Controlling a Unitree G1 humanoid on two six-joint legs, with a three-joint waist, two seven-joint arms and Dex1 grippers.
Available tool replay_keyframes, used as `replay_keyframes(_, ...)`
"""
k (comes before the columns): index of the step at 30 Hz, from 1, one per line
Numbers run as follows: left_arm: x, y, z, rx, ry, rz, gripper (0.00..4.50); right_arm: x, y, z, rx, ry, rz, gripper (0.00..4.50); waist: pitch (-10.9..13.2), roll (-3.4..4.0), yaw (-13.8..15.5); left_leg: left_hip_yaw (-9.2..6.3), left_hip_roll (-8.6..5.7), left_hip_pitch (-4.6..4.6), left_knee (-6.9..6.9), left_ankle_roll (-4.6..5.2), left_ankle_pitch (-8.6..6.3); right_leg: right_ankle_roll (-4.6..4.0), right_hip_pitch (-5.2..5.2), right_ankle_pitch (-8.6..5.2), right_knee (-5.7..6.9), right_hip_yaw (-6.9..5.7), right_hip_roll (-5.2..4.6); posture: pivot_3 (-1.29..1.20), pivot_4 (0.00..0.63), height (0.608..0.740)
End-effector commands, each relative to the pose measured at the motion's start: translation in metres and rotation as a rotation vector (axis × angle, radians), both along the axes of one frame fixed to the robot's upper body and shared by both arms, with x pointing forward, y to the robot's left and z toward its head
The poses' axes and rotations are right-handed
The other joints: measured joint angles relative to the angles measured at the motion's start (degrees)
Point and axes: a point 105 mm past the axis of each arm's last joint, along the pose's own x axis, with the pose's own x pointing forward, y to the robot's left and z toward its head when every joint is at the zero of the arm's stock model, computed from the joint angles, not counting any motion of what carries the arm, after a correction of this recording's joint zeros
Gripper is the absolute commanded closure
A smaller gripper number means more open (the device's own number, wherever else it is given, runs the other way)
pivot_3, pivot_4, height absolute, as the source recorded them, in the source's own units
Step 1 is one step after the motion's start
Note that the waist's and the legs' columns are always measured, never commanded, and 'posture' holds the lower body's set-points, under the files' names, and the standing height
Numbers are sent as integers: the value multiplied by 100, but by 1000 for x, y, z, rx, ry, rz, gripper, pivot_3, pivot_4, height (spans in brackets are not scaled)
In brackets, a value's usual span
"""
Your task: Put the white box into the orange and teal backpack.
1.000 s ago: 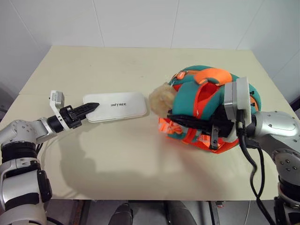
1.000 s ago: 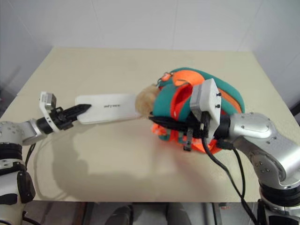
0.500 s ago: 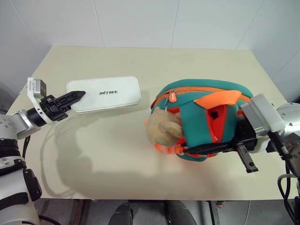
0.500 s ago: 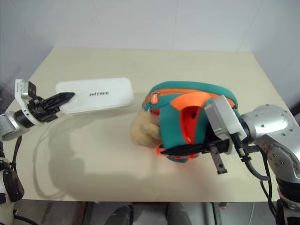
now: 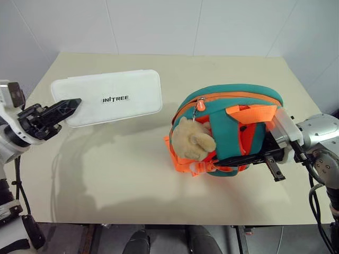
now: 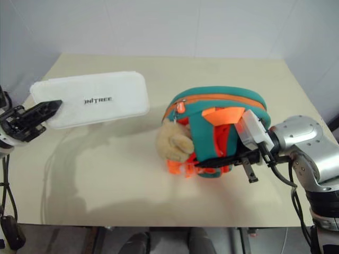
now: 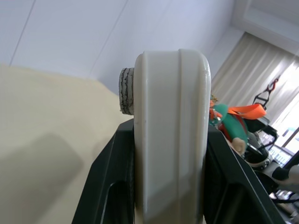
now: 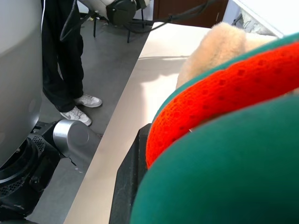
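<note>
The white box (image 5: 107, 97) has been lifted off the desk (image 5: 132, 174) toward 10 o'clock. The orange and teal backpack (image 5: 233, 132) has been turned upright.

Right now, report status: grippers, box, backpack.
Left gripper shut on white box, box held off the table. Right gripper shut on orange and teal backpack, zip closed. Nothing between box and backpack.

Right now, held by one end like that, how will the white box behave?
The white box looks stiff: it stays flat though the left end effector grips only one end. Its glossy shell seems slippery, so it may pivot or slide between the fingers.
</note>
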Motion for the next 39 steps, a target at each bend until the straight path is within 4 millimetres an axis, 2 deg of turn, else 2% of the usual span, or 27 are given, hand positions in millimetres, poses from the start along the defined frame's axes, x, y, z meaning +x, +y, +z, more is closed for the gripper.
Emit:
replay_keyframes(1,-16,-9,17,33,-113,-52,3174,-4,3,7,7,-40,24,4026,0,0,8,0,0,0,1,0,0,0,1,0,0,0,0,0,150,740)
replay_keyframes(5,-19,-26,16,97,-130,-111,3174,-2,6,9,22,-43,17,4026,0,0,2,0,0,0,1,2,-2,0,2,0,-1,-1,0,0,150,740)
replay_keyframes(8,-13,-39,11,156,-135,-128,3174,-2,9,8,27,-47,11,4026,0,0,2,0,0,1,1,3,-2,0,1,0,0,-1,2,0,150,740)
replay_keyframes(12,-6,-45,9,176,-150,-144,3174,-2,12,8,40,-49,8,4026,0,0,0,0,0,2,3,3,-2,0,3,0,1,-1,2,0,150,740)
replay_keyframes(19,4,-39,21,211,-229,-104,3174,-2,16,9,67,-66,-22,4026,0,0,2,1,0,3,3,5,-3,0,3,0,2,0,3,0,150,740)
replay_keyframes(23,3,-37,31,239,-265,-108,3174,0,15,9,70,-77,-42,4026,0,0,1,1,-1,2,3,6,-4,0,3,0,1,0,3,0,150,740)
replay_keyframes(30,2,-33,36,296,-299,-109,3174,2,15,9,75,-83,-50,4026,0,0,-9,2,-1,3,3,8,-4,0,3,0,3,0,4,0,150,740)
replay_keyframes(39,12,-16,46,326,-352,-22,3174,1,12,9,80,-73,-41,4026,0,1,-8,3,0,3,5,9,-5,0,3,0,12,0,5,0,150,740)
